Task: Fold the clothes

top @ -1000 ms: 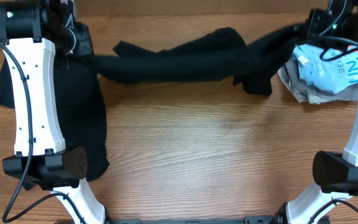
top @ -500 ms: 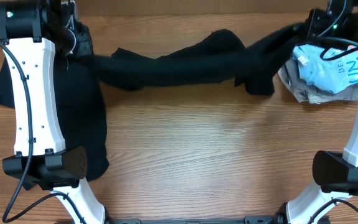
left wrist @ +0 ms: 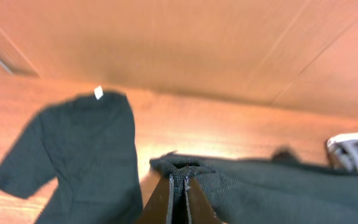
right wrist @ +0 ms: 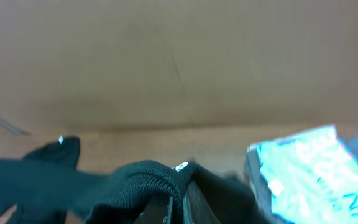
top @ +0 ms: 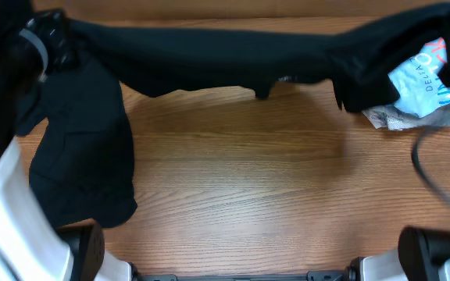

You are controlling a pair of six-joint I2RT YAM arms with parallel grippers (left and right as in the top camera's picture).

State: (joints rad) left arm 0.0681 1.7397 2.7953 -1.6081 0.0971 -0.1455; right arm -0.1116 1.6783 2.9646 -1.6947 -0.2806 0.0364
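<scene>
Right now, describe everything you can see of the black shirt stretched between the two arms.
The black shirt is soft, matte knit, pulled into a long bunched band across the far side of the table, apparently lifted, with a shadow beneath. Its lower edge sags in small flaps. The left pincer is shut on one gathered end, the right pincer on a ribbed edge with a small white mark. Its right end overlaps a light blue printed item.

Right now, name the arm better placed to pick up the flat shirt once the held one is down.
Left, likely. The flat shirt lies on its side; the left fingers pinch the stretched shirt just beside it, the right fingers far across.
</scene>
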